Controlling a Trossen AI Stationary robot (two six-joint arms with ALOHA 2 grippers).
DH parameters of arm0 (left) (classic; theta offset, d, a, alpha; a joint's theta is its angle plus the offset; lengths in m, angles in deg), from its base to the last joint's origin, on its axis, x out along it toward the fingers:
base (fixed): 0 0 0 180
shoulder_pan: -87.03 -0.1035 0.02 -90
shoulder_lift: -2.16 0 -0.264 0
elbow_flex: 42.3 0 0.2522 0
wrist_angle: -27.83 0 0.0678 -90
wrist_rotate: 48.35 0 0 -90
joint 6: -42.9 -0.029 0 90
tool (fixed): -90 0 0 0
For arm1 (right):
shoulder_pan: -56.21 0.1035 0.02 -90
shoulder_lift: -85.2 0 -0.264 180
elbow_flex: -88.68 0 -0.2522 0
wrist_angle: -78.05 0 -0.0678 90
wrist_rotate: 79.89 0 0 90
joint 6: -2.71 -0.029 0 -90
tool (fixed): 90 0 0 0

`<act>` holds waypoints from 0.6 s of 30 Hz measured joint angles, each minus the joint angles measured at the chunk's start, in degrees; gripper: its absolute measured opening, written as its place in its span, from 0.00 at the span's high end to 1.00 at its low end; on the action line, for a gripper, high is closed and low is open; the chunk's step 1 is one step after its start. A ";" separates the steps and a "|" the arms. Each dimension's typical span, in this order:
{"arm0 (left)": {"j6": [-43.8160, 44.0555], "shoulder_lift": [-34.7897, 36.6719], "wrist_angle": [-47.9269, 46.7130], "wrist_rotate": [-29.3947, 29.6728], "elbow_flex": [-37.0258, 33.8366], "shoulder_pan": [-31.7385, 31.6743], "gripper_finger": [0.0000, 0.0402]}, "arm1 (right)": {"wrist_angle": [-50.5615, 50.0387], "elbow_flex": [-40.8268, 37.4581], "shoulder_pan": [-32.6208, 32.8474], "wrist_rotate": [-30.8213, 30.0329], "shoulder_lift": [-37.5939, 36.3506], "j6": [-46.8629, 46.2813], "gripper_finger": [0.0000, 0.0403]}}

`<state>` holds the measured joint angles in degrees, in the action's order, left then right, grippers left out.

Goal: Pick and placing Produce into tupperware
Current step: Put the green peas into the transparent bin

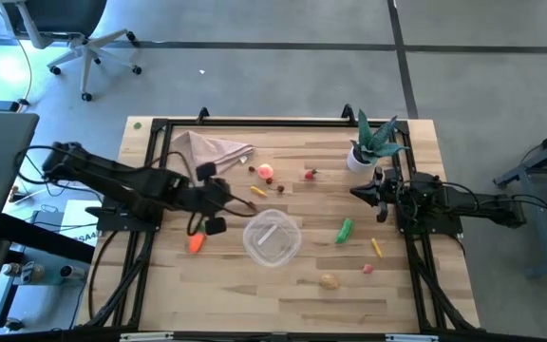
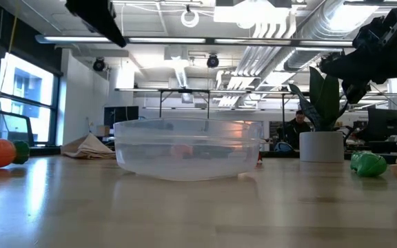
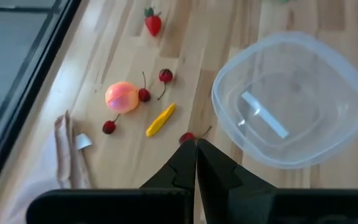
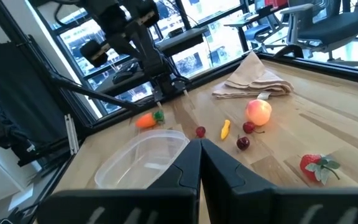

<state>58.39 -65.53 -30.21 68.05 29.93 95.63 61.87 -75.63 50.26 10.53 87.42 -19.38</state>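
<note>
The clear round tupperware [image 1: 272, 237] [image 3: 294, 99] stands at mid-table. Produce lies loose on the wood: an orange carrot [image 1: 196, 243], a peach [image 3: 122, 96], several cherries, a yellow piece [image 3: 160, 119], a strawberry [image 3: 153, 23], a green pepper [image 1: 345, 230], another yellow piece [image 1: 376, 247] and a tan potato [image 1: 329, 280]. My left gripper [image 1: 227, 196] [image 3: 196, 144] is shut and holds nothing; it hangs slanting down above a cherry [image 3: 187, 137] that lies on the table left of the tupperware. My right gripper [image 1: 357, 191] [image 4: 199, 144] is shut and waits level at the right.
A beige napkin [image 1: 207, 150] lies at the far left. A potted green plant [image 1: 373, 142] stands at the far right, beside my right arm. Black frame rails [image 1: 150, 180] run along the table's left, far and right sides.
</note>
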 joint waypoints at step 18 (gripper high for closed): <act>1.80 22.78 14.82 -9.16 -17.74 0.04 0.99 | 0.79 -0.01 0.00 -0.22 0.00 0.02 1.00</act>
<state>60.18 -42.75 -15.39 58.89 12.19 95.67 62.66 -75.65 50.26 10.32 87.42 -19.36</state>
